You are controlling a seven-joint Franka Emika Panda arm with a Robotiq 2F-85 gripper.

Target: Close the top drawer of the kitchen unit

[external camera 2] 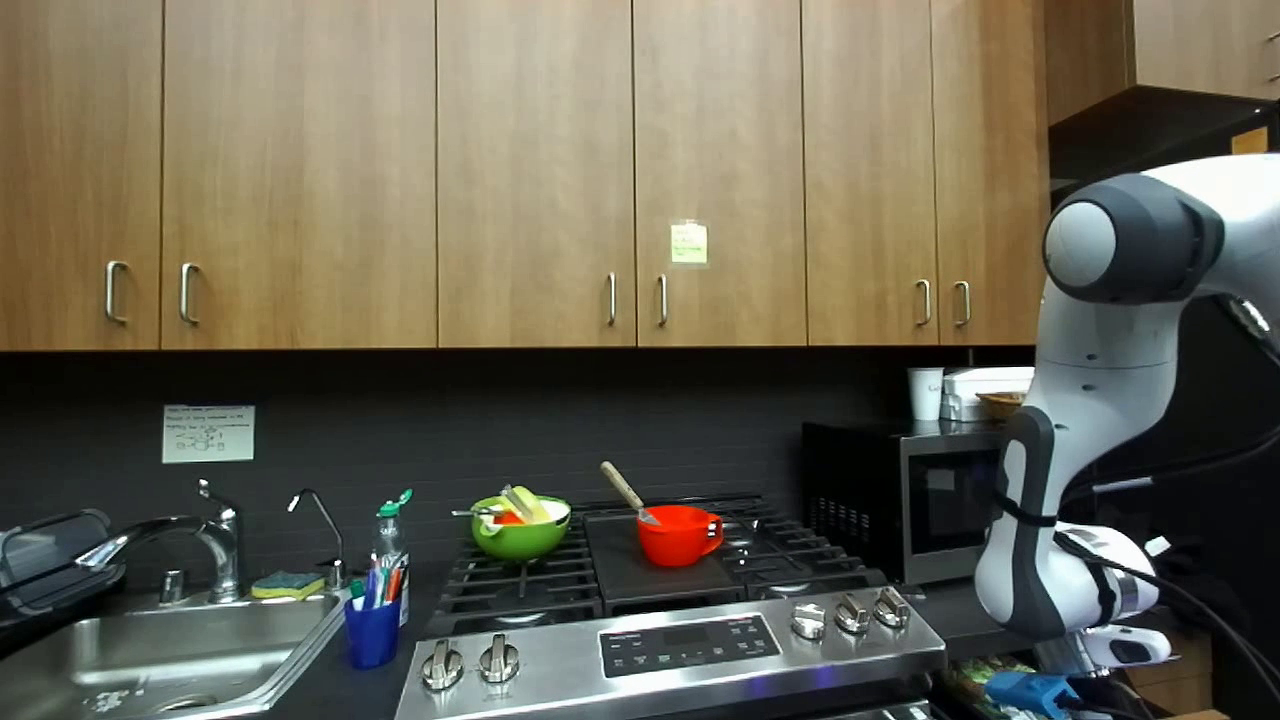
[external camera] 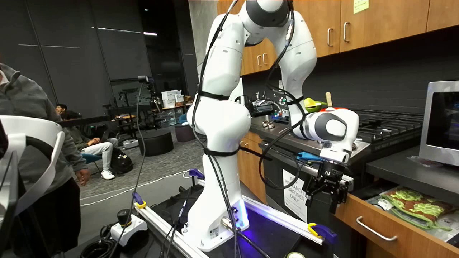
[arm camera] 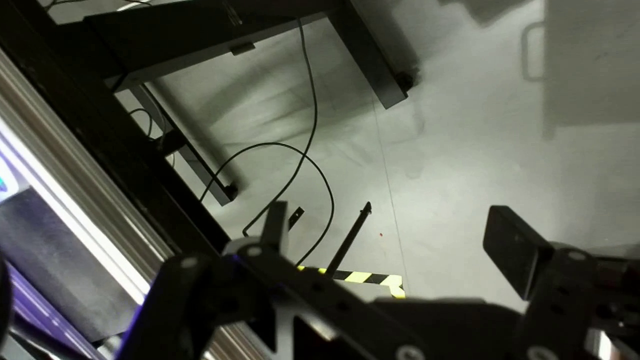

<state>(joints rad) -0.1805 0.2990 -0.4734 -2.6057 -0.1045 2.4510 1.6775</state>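
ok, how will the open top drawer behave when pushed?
The wood-fronted top drawer looks stiff, so probably won't flex. It's wide, so off-centre pushes might bind it. The green-and-brown item inside looks loose and may shift.

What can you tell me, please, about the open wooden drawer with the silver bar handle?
The wide drawer has a medium-brown, wood-looking front and a metallic silver bar handle with bent ends. It stands pulled out from beneath the dark countertop; one end leaves the picture. A brown-and-green patterned, cloth-like item lies inside, among other contents hard to make out. The black two-fingered claw is open near its front; whether they touch cannot be told.
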